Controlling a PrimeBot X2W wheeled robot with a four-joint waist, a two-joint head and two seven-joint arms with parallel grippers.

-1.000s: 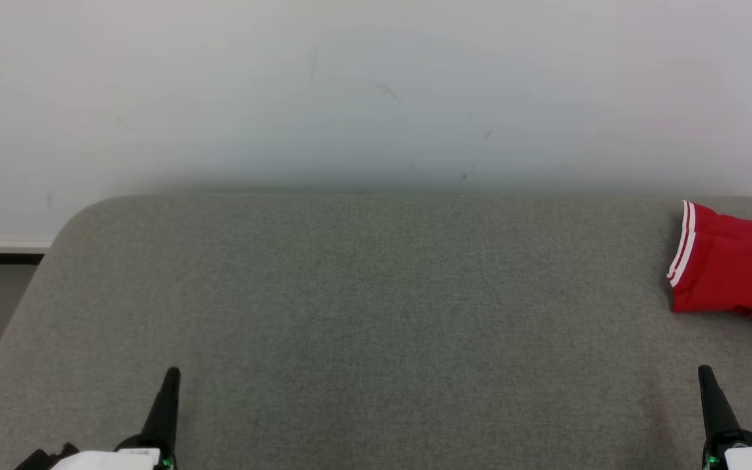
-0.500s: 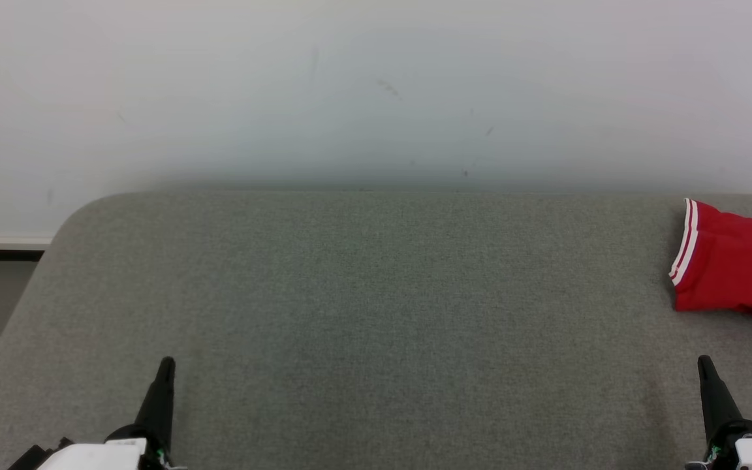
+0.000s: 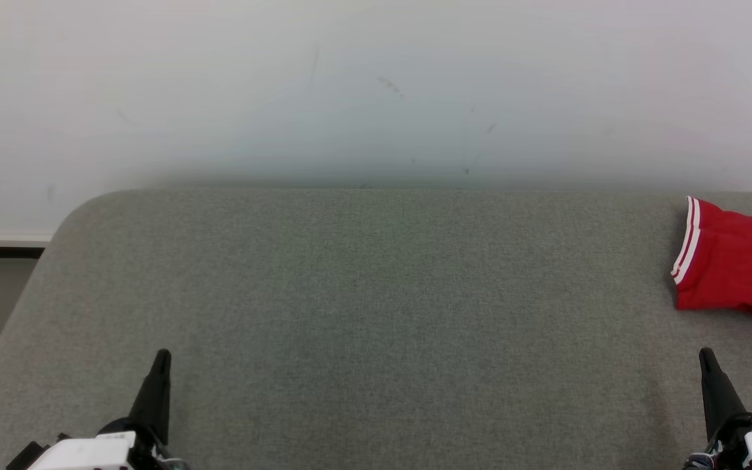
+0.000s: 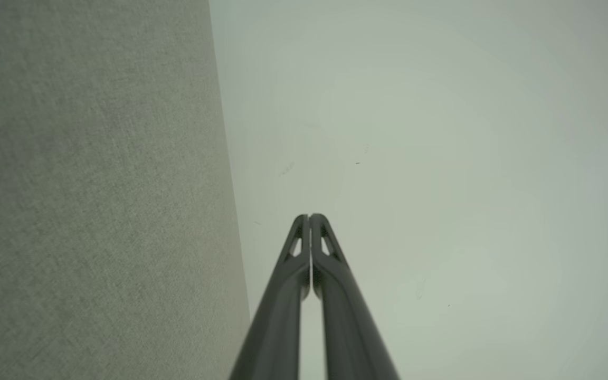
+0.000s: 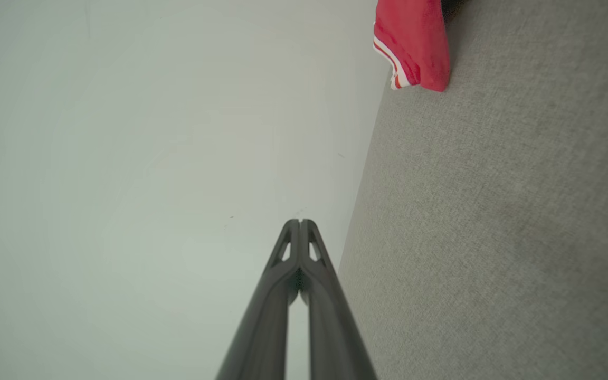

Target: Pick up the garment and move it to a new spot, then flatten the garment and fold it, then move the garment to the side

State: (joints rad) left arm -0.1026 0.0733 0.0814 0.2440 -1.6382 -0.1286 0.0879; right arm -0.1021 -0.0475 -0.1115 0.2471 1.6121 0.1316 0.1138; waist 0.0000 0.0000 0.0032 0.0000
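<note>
1 garment (image 3: pixel 735 267) lies apart from closed L fingers (image 4: pixel 283 316), R fingers (image 5: pixel 275 316).

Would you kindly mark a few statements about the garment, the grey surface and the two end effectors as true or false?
1. The red garment lies at the right edge of the grey surface. True.
2. The left end effector is open. False: its two fingers are pressed together.
3. The right end effector grips the garment. False: it is shut on nothing and hangs apart from the garment.
4. The garment's visible hem carries white stripes. True.
5. The garment is spread flat across the middle of the surface. False: the middle is bare grey fabric.
</note>
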